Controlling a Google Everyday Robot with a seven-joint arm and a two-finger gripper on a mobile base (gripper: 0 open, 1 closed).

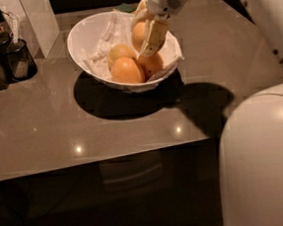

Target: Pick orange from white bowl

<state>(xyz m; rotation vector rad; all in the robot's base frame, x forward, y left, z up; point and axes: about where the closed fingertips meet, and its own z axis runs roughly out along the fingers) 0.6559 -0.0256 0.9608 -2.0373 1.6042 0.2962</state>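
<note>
Down from above into the rear right of the bowl (75, 39): gripper (146, 44), clasped on the orange (136, 33). One pale finger (154, 33) flat against the orange's right side, tip pointing down toward the bowl's middle; the other mostly hidden behind the fruit. Orange pale golden, inside the rim, near the bowl's back wall, higher than the other fruit; whether clear of the paper (101, 46) under it, cannot tell.

Crumpled white paper lining the bowl's left and back, one edge spilling over the rim at the right. At the bowl's front, a deeper-coloured front fruit (127, 70); touching it on the right, just under the fingertip, a right fruit (153, 64) of the same shade. Behind the front fruit, toward the bowl's middle, a small yellowish fruit (119, 51).

Bowl upright on a glossy grey-brown table (108, 132), dark shadow spreading from its front and right. Left of the bowl, well apart, a dark pot (20, 58). Behind and left of the bowl, a white panel (37, 20), upright. Far in front and right of the bowl, the white robot body (264, 163)
</note>
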